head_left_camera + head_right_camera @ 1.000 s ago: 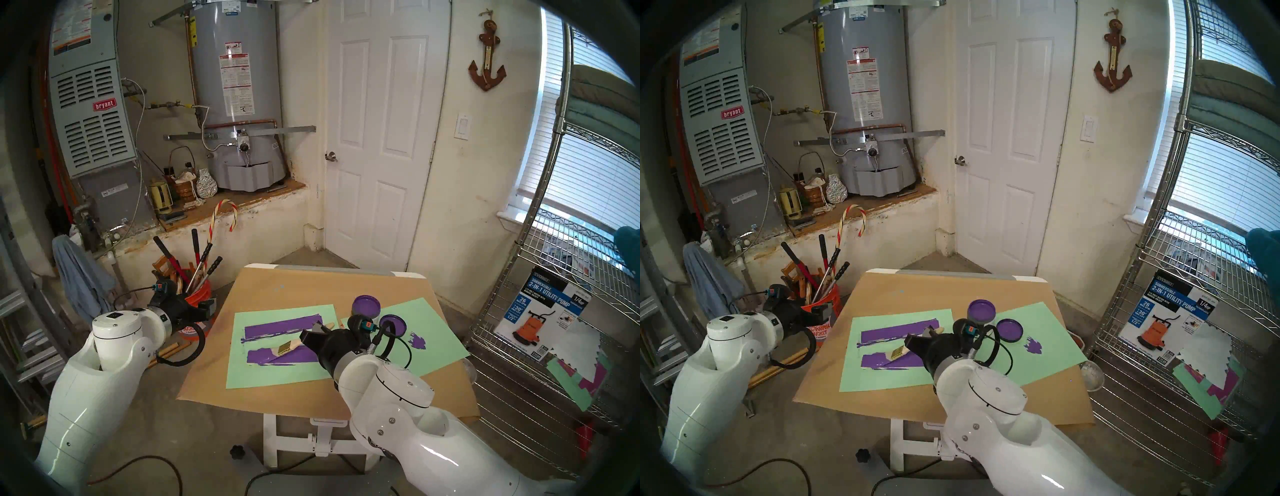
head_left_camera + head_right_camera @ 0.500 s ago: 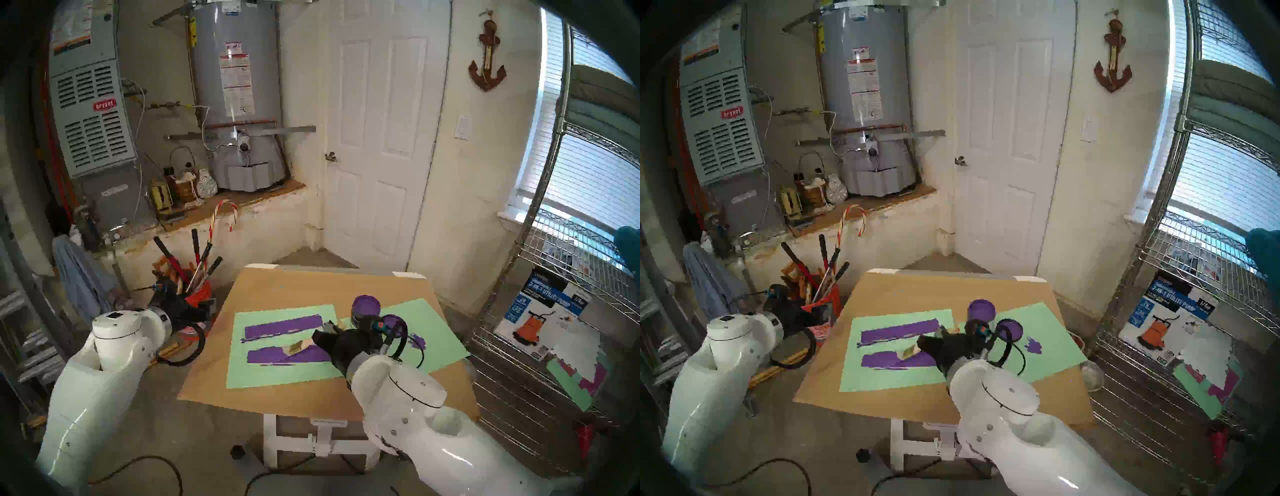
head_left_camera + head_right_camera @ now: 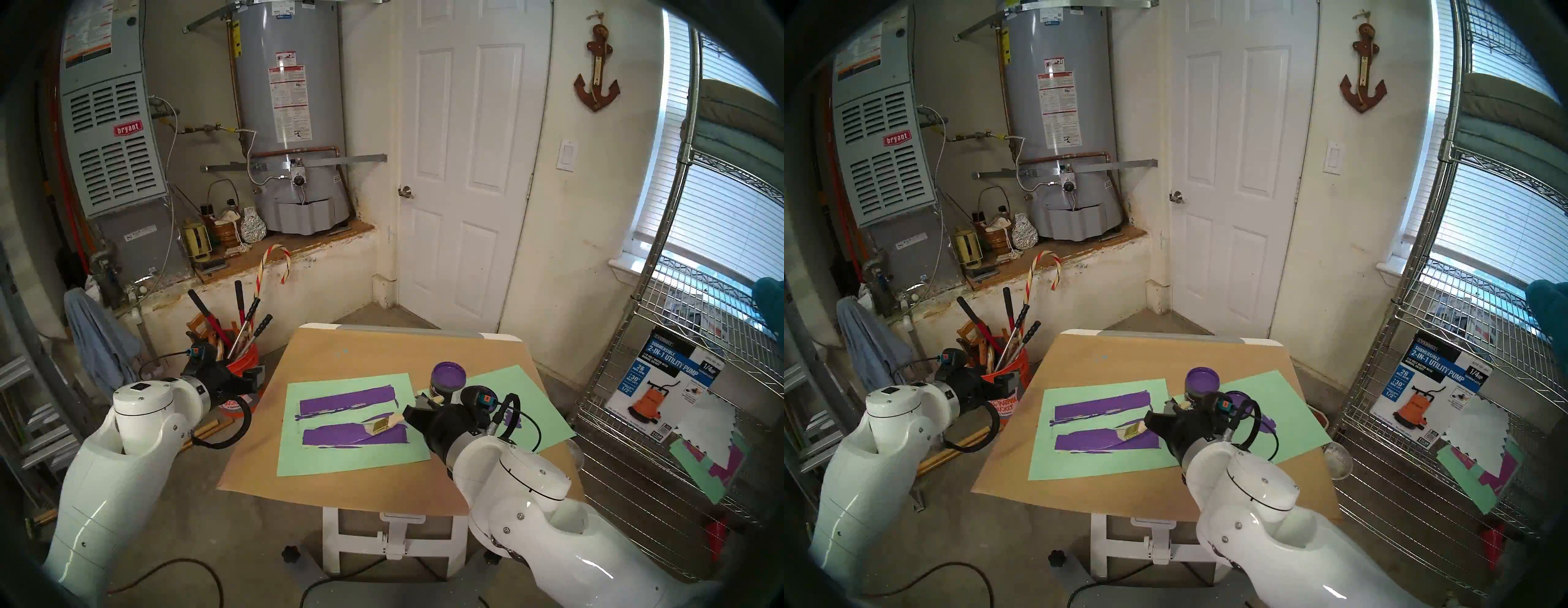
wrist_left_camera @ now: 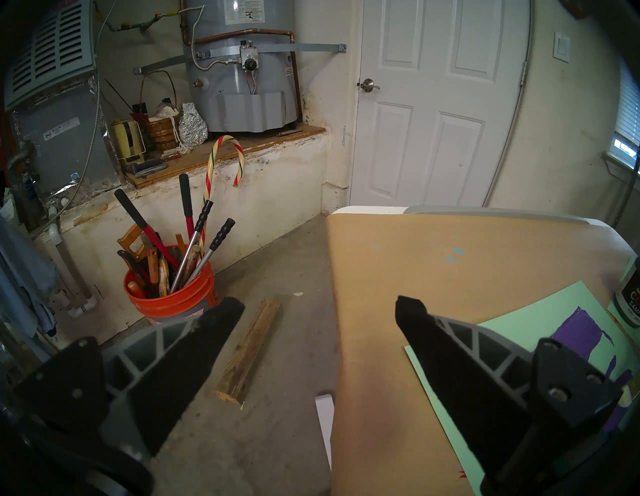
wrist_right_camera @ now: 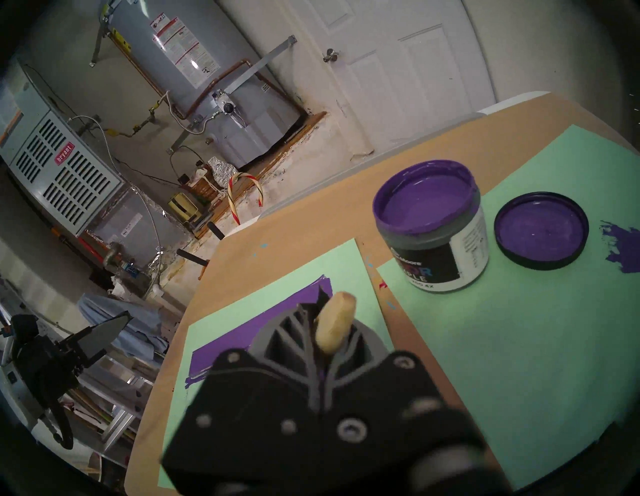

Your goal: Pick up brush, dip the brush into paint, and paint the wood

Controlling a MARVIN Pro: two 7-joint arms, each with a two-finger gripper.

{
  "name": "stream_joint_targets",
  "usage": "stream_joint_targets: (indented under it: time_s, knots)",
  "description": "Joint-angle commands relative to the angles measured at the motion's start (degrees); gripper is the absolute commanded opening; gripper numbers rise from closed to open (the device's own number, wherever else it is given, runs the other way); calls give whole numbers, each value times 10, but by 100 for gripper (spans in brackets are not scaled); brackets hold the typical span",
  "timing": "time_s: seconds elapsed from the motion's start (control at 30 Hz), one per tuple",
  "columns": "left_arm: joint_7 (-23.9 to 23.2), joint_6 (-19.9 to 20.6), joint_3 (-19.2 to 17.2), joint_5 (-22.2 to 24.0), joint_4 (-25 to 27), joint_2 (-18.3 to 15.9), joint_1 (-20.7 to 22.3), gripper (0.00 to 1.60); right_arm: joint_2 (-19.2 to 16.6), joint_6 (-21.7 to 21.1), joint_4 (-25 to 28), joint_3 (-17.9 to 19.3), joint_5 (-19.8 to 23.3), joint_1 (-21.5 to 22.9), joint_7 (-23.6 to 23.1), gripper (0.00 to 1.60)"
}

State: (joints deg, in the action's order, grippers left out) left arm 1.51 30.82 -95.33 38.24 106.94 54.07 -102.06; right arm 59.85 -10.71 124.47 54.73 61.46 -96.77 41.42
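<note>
The brush [image 3: 383, 424], with a pale handle and gold ferrule, is held in my shut right gripper [image 3: 408, 417]. Its bristles touch the right part of the wood [image 3: 339, 436], a purple-coated panel on the left green sheet. In the right wrist view the handle's rounded end [image 5: 336, 324] sticks up between the closed fingers [image 5: 304, 332]. The paint [image 3: 448, 377] is an open jar of glossy purple just behind the gripper, also seen in the wrist view as the paint [image 5: 427, 204]. My left gripper [image 4: 318, 308] hangs open and empty off the table's left edge.
A long purple smear [image 3: 345, 401] lies on the green paper [image 3: 339, 463] behind the wood. The jar's lid [image 5: 542, 230] sits right of the jar on a second green sheet. An orange bucket of tools [image 4: 169, 294] stands left of the table, a wire shelf [image 3: 662, 382] right.
My right gripper has drawn the brush to the right along the wood, from its middle to near its right end. The left arm has not moved.
</note>
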Motion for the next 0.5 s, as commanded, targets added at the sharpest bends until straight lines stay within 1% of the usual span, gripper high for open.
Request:
stream_joint_targets:
  time_s: [0.0,0.47]
  knots:
    - [1,-1,-6,1,9,-1,2,160,-22,-3,21,12,0,-9,-2,0]
    - [1,-1,-6,1,9,-1,2,160,-54,-1,35,42,2,-30,-9,0]
